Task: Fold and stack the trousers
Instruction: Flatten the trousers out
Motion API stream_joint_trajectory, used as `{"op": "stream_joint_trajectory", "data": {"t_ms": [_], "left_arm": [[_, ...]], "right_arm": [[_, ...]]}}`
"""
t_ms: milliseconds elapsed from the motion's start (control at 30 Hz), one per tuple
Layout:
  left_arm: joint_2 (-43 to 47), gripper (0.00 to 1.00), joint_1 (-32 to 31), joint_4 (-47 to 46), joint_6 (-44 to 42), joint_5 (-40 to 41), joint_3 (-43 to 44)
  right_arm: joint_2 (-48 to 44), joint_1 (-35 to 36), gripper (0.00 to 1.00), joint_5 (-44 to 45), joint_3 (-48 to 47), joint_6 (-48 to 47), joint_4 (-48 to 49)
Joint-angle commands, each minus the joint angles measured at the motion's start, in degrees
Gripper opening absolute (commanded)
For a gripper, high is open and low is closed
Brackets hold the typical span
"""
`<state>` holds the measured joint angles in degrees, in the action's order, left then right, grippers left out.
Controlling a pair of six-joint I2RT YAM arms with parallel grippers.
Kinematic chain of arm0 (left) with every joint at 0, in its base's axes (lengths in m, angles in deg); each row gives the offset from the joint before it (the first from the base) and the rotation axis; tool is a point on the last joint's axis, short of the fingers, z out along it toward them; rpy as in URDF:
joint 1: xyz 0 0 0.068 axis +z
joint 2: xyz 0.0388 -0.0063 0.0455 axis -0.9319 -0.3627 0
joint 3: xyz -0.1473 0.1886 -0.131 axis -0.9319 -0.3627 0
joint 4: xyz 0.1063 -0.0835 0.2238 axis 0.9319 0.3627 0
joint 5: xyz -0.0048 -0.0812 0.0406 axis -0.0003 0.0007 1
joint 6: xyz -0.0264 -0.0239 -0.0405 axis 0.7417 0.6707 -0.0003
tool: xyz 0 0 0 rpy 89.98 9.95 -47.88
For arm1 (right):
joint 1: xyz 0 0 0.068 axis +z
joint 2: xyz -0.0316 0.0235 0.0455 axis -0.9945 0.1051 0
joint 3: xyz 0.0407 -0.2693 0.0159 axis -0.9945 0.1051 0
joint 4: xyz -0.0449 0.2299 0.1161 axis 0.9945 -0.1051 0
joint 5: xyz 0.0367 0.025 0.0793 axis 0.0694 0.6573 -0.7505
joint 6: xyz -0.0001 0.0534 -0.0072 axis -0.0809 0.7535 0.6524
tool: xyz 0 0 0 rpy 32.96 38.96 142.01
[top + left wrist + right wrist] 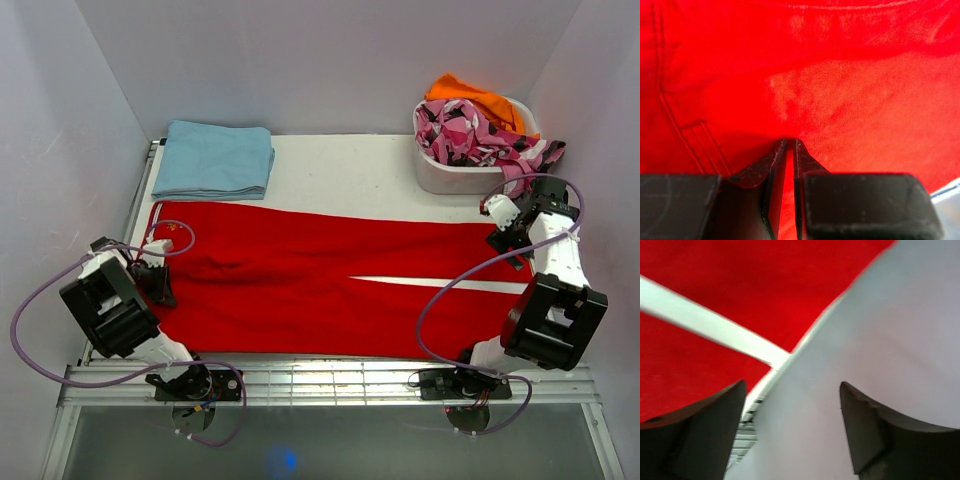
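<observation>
The red trousers (300,280) lie spread flat across the table, waist at the left and legs to the right, with a thin strip of white table showing between the legs. My left gripper (160,283) is at the waist's left edge. In the left wrist view it (789,141) is closed to a narrow slit with red fabric (840,100) pinched between the fingers. My right gripper (508,243) is over the leg ends at the right. In the right wrist view it (792,384) is wide open and empty, with the trousers (740,285) and the strip of table beyond it.
A folded light blue garment (213,160) lies at the back left, just behind the waist. A white basket (445,178) at the back right holds a pink-black-white patterned garment (470,135) and an orange one (470,98). Walls close in on three sides.
</observation>
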<state>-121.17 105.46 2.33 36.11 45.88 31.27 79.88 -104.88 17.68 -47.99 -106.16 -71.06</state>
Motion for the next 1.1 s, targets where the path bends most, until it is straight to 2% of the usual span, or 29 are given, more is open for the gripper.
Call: {"op": "stream_joint_trajectory", "data": {"t_ms": [0, 67, 133, 167, 200, 333, 500, 600, 767, 900, 967, 1067], "left_arm": [[2.5, 0.25, 3.1, -6.2, -2.9, 6.8, -2.2], [4.7, 0.27, 3.3, -3.3, -2.2, 3.7, -0.5], [7.6, 0.31, 3.3, -1.6, -0.3, -2.9, 1.8], [8.1, 0.34, 3.2, -0.2, 0.7, -4.8, 5.1], [8.2, 0.35, 3.1, 1.1, 2.1, -9.1, 7.0], [6.1, 0.38, 1.5, 2.8, 6.4, -15.0, 16.1], [0.6, 0.39, -2.1, 2.1, 9.0, -15.1, 25.8], [-3.5, 0.37, -4.0, 0.6, 11.5, -14.8, 30.0], [-7.8, 0.33, -9.5, -3.3, 13.7, -11.0, 29.5], [-11.7, 0.31, -11.1, -6.7, 15.4, -8.9, 27.0], [-13.8, 0.30, -11.1, -8.2, 16.3, -7.2, 26.4], [-17.6, 0.23, -11.1, -8.8, 14.6, -2.1, 25.7]], "right_arm": [[-2.2, 0.3, 0.77, -10.3, 2.0, 1.0, -11.2], [-2.7, 0.3, 0.67, -13.1, 4.1, 0.9, -11.6], [-2.7, 1.1, 0.61, -13.9, 8.0, 1.6, -11.0], [-2.6, 1.6, 0.57, -13.7, 9.5, 2.0, -8.7], [-1.9, 2.4, 0.56, -13.7, 12.2, 2.3, -7.4], [1.9, 5.1, 0.53, -12.6, 15.2, 6.0, 0.1], [8.9, 8.9, 0.44, -11.0, 13.7, 8.9, 7.1], [11.8, 11.1, 0.36, -10.2, 11.1, 10.8, 10.0], [12.6, 13.5, 0.16, -9.5, 7.1, 13.0, 10.8], [11.2, 14.1, 0.19, -10.3, 3.8, 13.3, 5.9], [10.1, 14.1, 0.27, -11.1, 2.9, 12.1, 3.6], [7.1, 14.1, 0.37, -12.6, 1.1, 11.3, 1.8]]}}
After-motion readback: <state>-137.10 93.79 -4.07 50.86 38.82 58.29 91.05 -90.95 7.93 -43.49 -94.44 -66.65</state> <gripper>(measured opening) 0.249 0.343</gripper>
